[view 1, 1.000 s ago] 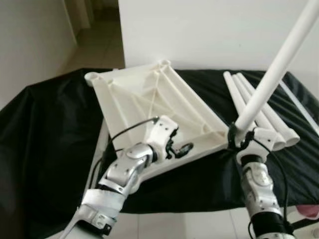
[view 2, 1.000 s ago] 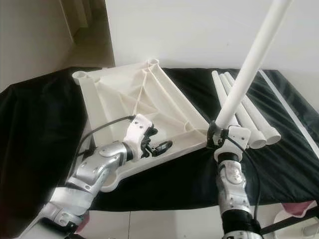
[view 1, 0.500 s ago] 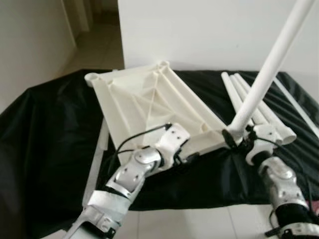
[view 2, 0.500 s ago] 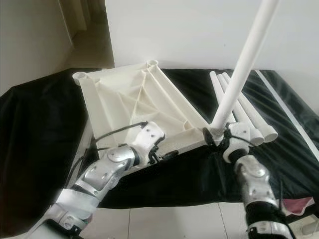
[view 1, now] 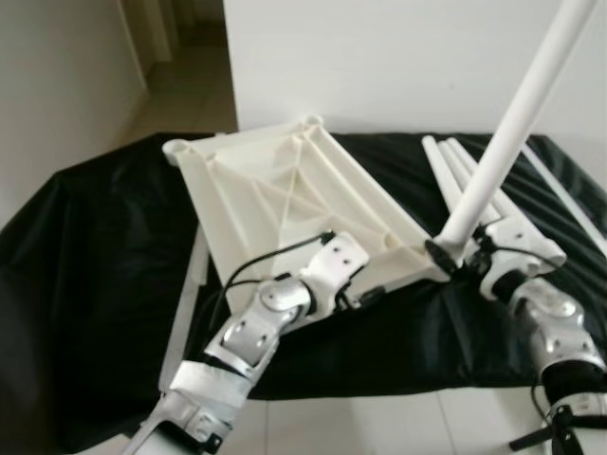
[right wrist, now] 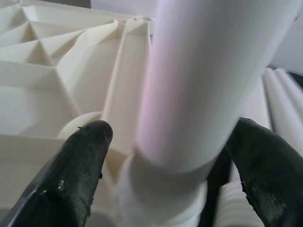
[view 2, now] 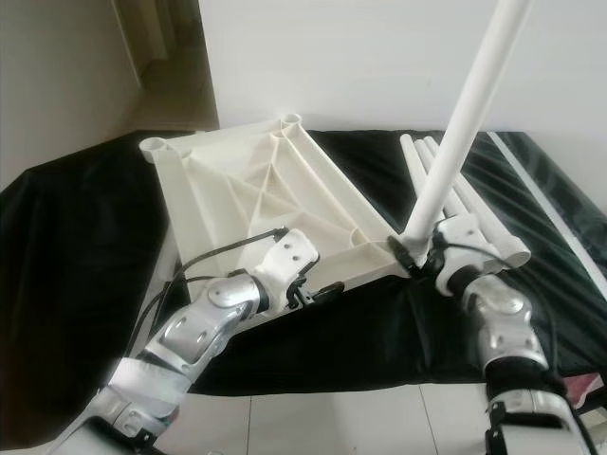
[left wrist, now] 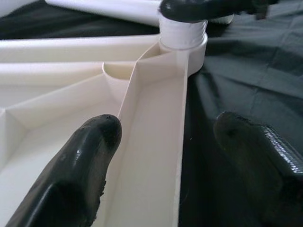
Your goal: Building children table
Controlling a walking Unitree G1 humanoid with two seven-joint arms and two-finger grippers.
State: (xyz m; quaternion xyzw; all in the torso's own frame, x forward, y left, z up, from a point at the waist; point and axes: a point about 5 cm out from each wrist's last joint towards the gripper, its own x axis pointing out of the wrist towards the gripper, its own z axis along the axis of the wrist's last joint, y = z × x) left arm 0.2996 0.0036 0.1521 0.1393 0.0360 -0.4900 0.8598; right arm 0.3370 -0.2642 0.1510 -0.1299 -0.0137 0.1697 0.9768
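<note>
- Black cloth (view 1: 85,284) covers the whole work surface, and all the parts lie on it.
- White plastic tabletop (view 1: 285,204) rests upside down on the cloth, its ribbed underside facing up, with round leg sockets at the corners.
- One long white leg (view 1: 512,123) stands tilted up from the near right corner socket (left wrist: 183,45) of the tabletop and leans to the far right.
- Three spare legs (view 2: 465,204) lie side by side on the cloth, just right of the tabletop.
- The right gripper (view 2: 427,254) is at the foot of the standing leg, one black finger (right wrist: 75,165) on each side of it; the fingers are open around the leg, not gripping it.
- The left gripper (view 1: 365,296) is at the near edge of the tabletop, left of that socket. Its fingers (left wrist: 83,161) are spread apart, one inside the edge rib and one outside over the cloth.
</note>
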